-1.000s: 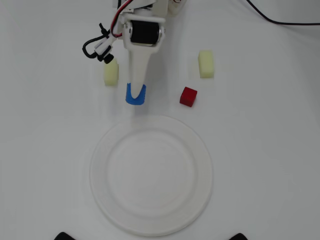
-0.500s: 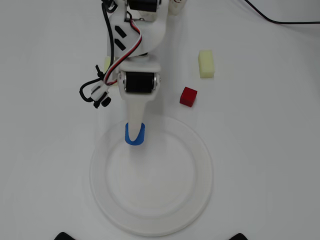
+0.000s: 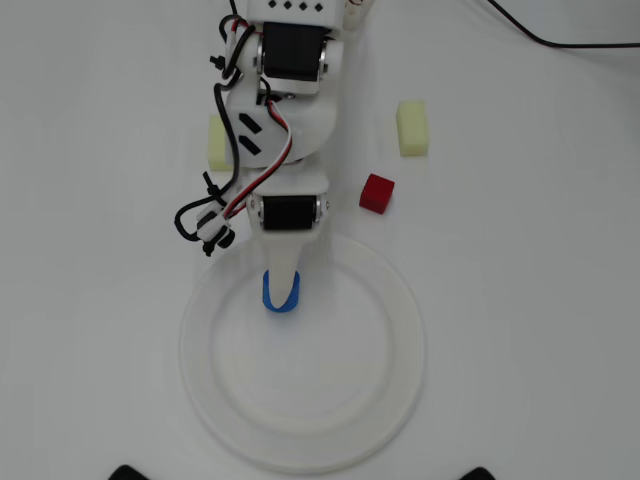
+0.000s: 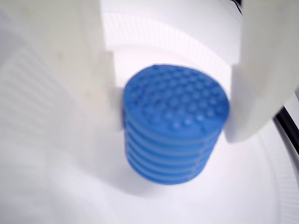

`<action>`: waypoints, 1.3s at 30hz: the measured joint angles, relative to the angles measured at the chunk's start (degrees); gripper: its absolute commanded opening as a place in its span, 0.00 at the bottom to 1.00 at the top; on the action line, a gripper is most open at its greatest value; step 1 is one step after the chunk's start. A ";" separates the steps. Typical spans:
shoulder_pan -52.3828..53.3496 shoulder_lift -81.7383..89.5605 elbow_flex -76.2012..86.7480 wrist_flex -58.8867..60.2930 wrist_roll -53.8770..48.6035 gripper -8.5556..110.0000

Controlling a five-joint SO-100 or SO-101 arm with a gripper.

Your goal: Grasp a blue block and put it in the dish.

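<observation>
The blue block (image 3: 283,305) is a small ribbed blue cylinder with a dimpled round top. It stands upright between my gripper's (image 3: 282,290) white fingers, over the far part of the dish (image 3: 400,350), a large round white plate. In the wrist view the block (image 4: 175,126) fills the centre, and both fingers of the gripper (image 4: 174,114) press against its sides. The dish floor (image 4: 252,191) lies right under the block with a shadow; I cannot tell whether the block touches it.
A red cube (image 3: 377,193) lies just beyond the dish's far right rim. One pale yellow block (image 3: 412,127) lies further back right, and another (image 3: 217,142) is partly hidden by the arm. A black cable (image 3: 580,42) runs along the top right.
</observation>
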 measured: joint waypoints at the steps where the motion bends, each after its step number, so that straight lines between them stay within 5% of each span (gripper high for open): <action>1: 0.09 0.00 0.00 0.00 -0.26 0.12; 23: 2.02 7.82 -1.41 8.44 -0.44 0.34; 39: 2.64 64.86 28.13 19.25 -3.43 0.40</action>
